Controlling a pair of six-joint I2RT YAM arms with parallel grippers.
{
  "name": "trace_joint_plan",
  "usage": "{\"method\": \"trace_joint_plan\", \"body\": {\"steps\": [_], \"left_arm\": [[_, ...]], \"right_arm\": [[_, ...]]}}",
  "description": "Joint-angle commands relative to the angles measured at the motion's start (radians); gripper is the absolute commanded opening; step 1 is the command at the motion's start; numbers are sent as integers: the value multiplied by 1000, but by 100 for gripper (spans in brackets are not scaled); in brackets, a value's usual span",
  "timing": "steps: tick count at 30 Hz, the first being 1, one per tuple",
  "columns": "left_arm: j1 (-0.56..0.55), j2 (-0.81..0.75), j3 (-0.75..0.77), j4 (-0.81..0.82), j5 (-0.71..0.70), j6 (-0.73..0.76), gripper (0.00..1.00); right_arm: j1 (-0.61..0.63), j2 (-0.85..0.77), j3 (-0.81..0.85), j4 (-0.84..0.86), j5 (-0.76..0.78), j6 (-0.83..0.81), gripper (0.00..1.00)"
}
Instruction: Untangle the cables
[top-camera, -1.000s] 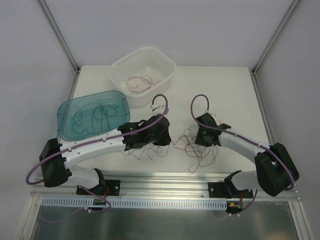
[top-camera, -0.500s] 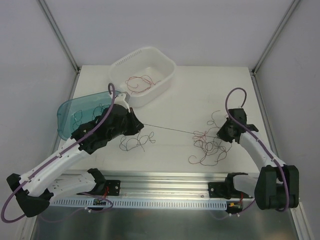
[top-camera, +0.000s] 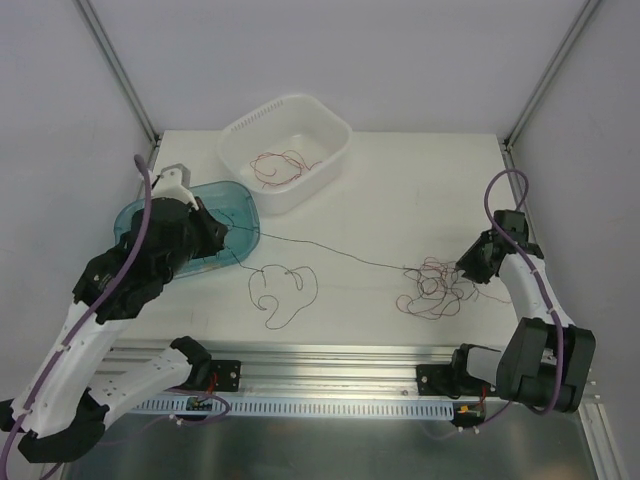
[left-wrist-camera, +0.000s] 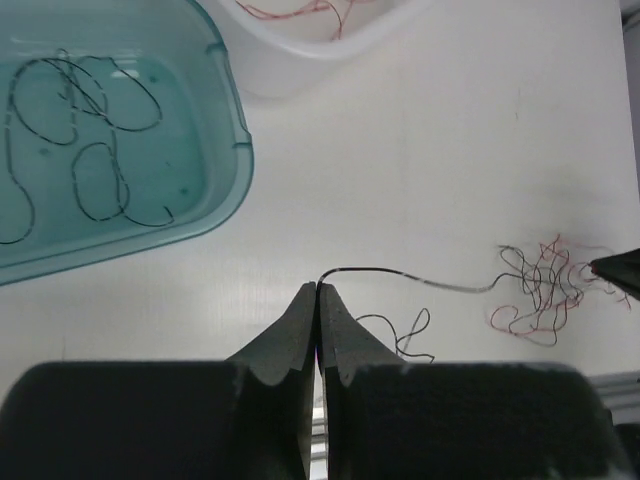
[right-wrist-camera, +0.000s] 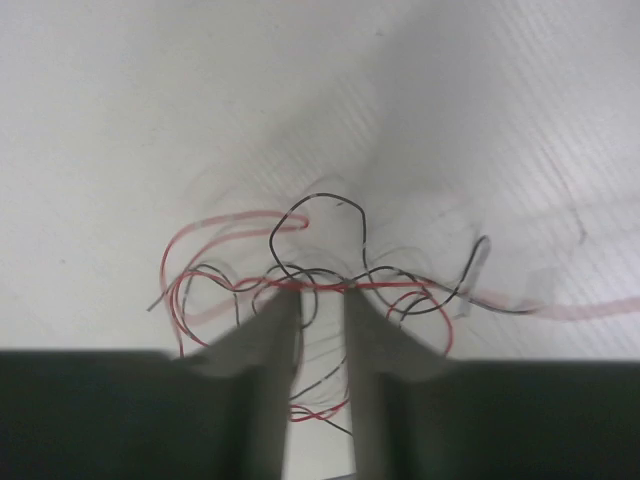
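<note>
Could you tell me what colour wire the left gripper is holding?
The wire is black; the left wrist view shows it best.

The far right of the bench (top-camera: 420, 180) lies bare, so a hand could cross there, while the far left is taken up by the white basket (top-camera: 343, 137) and the teal tub (top-camera: 247, 212), which stand just beside each other. Across the middle a black strand (top-camera: 330, 250) runs from the left hand (top-camera: 226, 236) at the tub's edge to the red-and-black clump (top-camera: 435, 290) by the right hand (top-camera: 470, 263) — a thin line barring any low sweep from near to far. Nearer than it, a loose black loop (top-camera: 285, 290) lies left of centre — bare bench separates it from the clump.
</note>
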Motion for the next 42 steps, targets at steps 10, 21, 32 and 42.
{"method": "trace_joint_plan", "body": {"steps": [10,21,32,42], "left_arm": [[25,-35,-60,7,54,46,0],[26,-18,-218,21,77,24,0],[5,60,-430,139,203,35,68],[-292,285,-254,421,292,285,93]], "right_arm": [[93,-132,20,-74,117,-123,68],[383,-142,5,-17,25,-114,74],[527,-86,-21,5,140,-46,74],[534,-213,14,-69,240,1,75]]}}
